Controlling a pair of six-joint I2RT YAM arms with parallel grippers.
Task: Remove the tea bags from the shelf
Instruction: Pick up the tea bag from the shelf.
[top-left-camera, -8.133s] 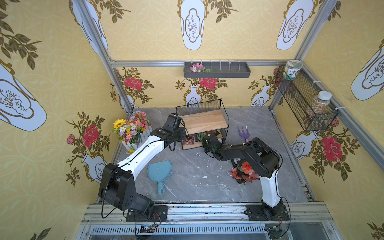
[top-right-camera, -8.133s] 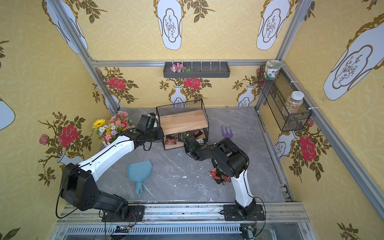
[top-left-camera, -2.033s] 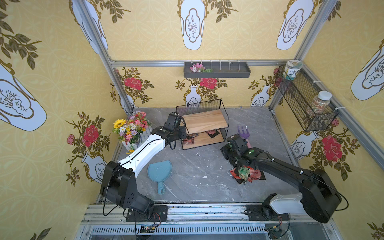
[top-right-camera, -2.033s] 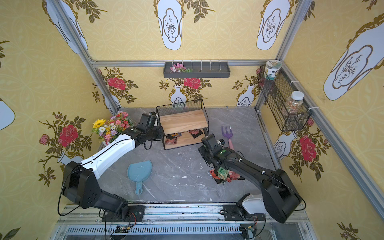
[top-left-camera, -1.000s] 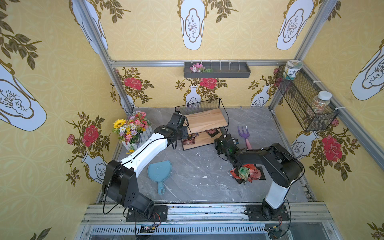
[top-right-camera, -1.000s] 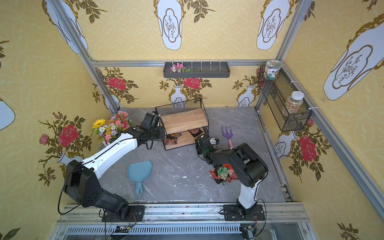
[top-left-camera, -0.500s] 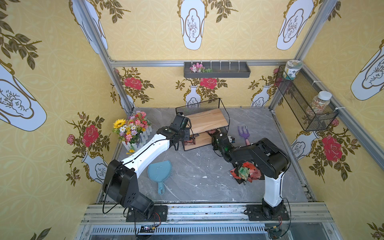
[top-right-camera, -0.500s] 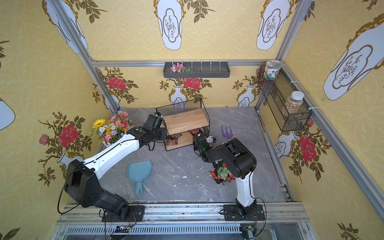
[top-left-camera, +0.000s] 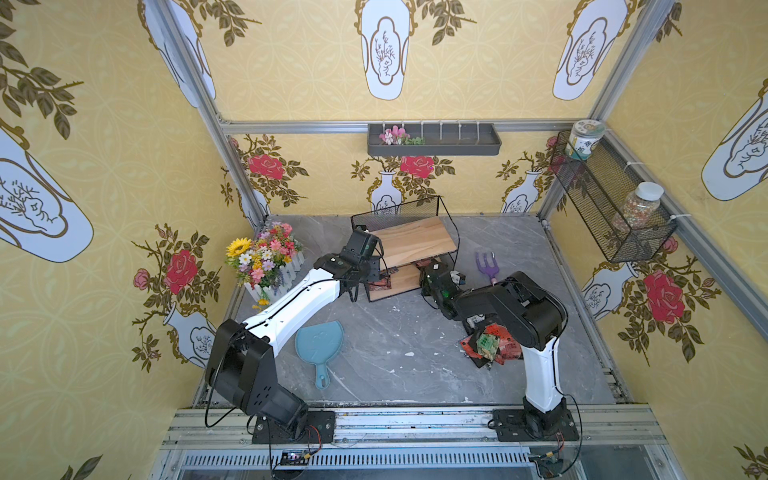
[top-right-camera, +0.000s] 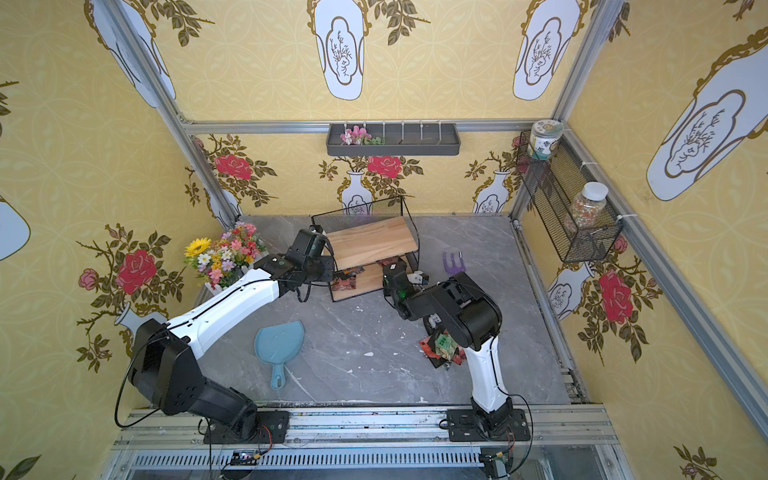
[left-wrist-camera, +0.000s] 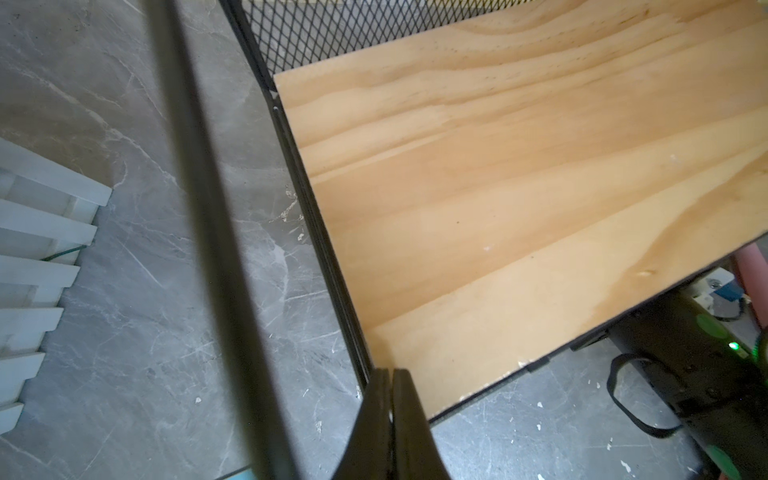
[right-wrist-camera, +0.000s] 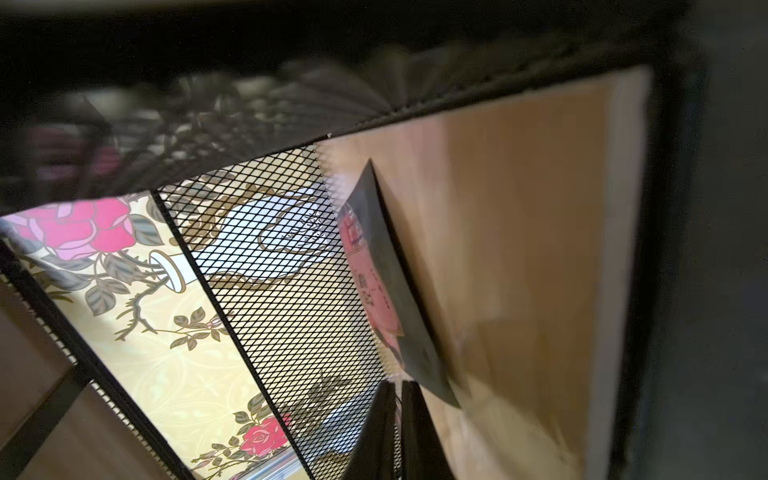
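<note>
Two grippers, one rack. Far left stood a bunch of artificial flowers in a white picket box (top-left-camera: 266, 262). Nearer the front, a pale blue leaf-shaped plastic scoop (top-left-camera: 320, 343) lay flat on the grey marble-patterned table (top-left-camera: 374, 365).

My left gripper (left-wrist-camera: 390, 374) sat at the left side of the two-tier black wire shelf with light wooden boards (top-left-camera: 415, 245). Its fingers were pressed fully together at the side wire, by the upper board's front corner. I could not tell whether wire was pinched between them. The upper board was bare, and the shelf stood askew to the back wall.

On the lower board, dark red-printed foil tea bags (top-right-camera: 345, 283) lay at the left end. My right gripper (right-wrist-camera: 397, 390) was inside the lower tier at its right end. Its fingers were closed on the edge of a black-and-red foil sachet (right-wrist-camera: 374, 270), which was blurred in the wrist view.

Right of the shelf lay a purple plastic hand fork (top-left-camera: 486, 266). Front right, a loose heap of red, green and black sachets (top-left-camera: 490, 347) lay on the table, well apart from the shelf.
</note>
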